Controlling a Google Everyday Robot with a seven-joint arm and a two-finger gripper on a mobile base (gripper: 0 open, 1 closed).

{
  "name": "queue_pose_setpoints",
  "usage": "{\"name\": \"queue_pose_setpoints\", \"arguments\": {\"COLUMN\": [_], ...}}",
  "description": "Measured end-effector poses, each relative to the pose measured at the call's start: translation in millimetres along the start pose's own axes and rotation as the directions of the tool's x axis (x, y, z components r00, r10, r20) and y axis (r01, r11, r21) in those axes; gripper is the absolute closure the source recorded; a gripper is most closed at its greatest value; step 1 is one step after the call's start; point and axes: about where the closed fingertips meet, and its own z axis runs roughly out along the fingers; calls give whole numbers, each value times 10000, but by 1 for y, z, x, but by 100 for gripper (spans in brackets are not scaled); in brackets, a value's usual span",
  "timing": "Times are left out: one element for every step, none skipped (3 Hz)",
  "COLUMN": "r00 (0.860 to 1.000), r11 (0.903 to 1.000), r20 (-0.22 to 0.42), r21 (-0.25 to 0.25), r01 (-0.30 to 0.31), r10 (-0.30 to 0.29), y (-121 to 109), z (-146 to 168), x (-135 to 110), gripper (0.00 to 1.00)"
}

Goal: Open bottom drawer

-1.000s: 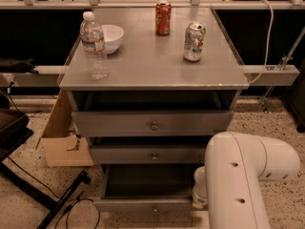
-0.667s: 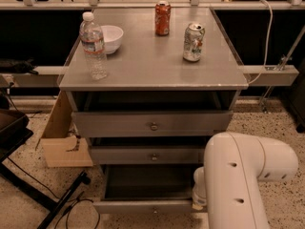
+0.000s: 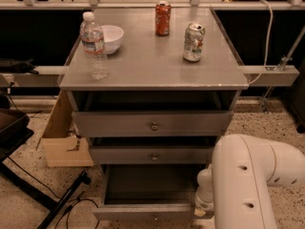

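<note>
Claw (image 3: 204,205) is seen low at the right front corner of the bottom drawer (image 3: 143,212), largely hidden by the white arm (image 3: 248,185); whether it is apart or together cannot be told. That drawer is pulled out beneath two others. A bottle (image 3: 94,46), bowl (image 3: 110,37), red can (image 3: 163,18) and silver can (image 3: 193,42) are carried on the tabletop (image 3: 152,66).

White arm (image 3: 248,175) bent low — end effector (image 3: 204,205) hangs beside its elbow.

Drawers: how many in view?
3, stacked: top drawer, middle drawer, bottom drawer pulled out. Claw sits at the bottom drawer's right front corner, mostly hidden by the arm.
</note>
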Motion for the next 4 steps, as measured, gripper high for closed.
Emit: {"name": "queue_pose_setpoints", "arguments": {"r00": [9997, 9995, 9990, 9990], "r11": [9987, 9974, 9949, 9949], "r20": [21, 19, 12, 12], "r21": [-459, -640, -898, -898], "r01": [-236, -325, -452, -452], "r10": [237, 327, 454, 454], "y": [22, 31, 43, 43], "z": [2, 2, 3, 3], "x": [16, 23, 30, 30], "gripper": [100, 100, 100, 81]}}
